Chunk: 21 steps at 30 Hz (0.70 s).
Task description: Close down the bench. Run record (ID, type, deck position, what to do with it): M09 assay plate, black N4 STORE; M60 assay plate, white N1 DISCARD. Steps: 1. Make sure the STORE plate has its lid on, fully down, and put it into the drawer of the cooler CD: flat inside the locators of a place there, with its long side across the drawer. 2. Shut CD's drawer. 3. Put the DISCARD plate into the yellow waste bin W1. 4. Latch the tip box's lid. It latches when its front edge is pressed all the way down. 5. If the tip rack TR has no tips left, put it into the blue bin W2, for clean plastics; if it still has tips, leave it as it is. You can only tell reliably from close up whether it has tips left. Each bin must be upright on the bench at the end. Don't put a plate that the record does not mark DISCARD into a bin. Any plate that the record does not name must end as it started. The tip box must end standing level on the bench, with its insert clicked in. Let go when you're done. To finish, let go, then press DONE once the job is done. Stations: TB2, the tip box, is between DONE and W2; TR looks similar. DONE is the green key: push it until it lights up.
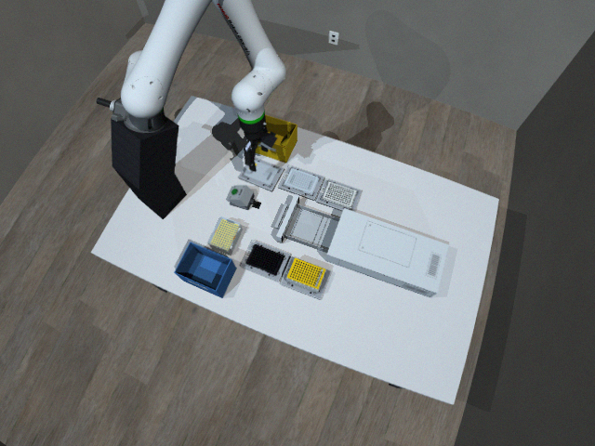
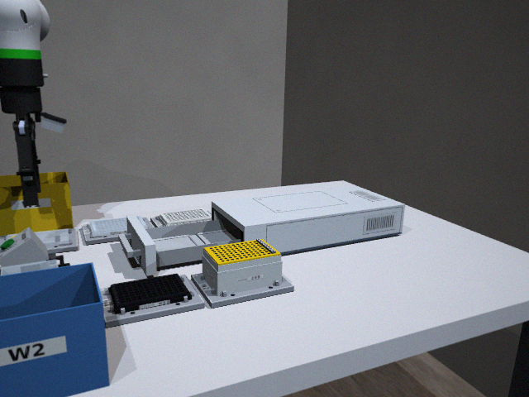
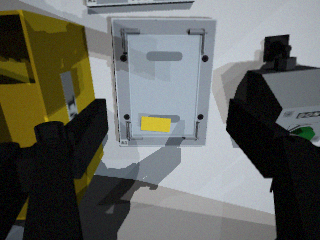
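My gripper (image 1: 250,165) is open and empty. It hangs above a grey deck nest beside the yellow bin W1 (image 1: 279,137). In the wrist view, a flat clear lid (image 3: 161,87) with a yellow label (image 3: 155,124) lies in that nest, between and beyond my fingers. The black plate (image 1: 265,259) sits uncovered in its nest near the blue bin W2 (image 1: 205,266). A white plate (image 1: 340,193) and a pale plate (image 1: 301,181) sit in the nests to the right of the lid. The cooler CD (image 1: 389,249) has its drawer (image 1: 307,224) pulled out and empty.
The DONE key box (image 1: 240,195) stands just in front of the lid's nest, and its green button is unlit in the wrist view (image 3: 304,133). The tip box TB2 (image 1: 224,235) stands between it and W2. The yellow-topped tip rack TR (image 1: 306,273) stands beside the black plate.
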Motion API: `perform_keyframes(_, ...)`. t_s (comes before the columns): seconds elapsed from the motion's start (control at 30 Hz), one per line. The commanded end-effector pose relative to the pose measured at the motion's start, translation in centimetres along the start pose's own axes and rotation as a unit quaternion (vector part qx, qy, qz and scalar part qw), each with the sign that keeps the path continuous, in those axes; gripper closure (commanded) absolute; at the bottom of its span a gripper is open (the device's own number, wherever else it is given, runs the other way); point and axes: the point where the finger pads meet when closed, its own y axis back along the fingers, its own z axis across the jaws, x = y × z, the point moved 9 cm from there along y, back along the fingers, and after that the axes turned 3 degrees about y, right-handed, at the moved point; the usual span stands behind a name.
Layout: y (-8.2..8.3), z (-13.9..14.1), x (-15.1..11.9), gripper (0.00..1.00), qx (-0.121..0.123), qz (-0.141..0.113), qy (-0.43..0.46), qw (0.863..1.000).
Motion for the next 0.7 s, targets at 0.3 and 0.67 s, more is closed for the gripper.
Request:
perform_keyframes(0.3,-1.4,0.0,0.0,0.3,0.0,0.0,0.0,1.0)
perform_keyframes(0.67,-2.9,0.0,0.1,0.3,0.0,0.0,0.0,1.0)
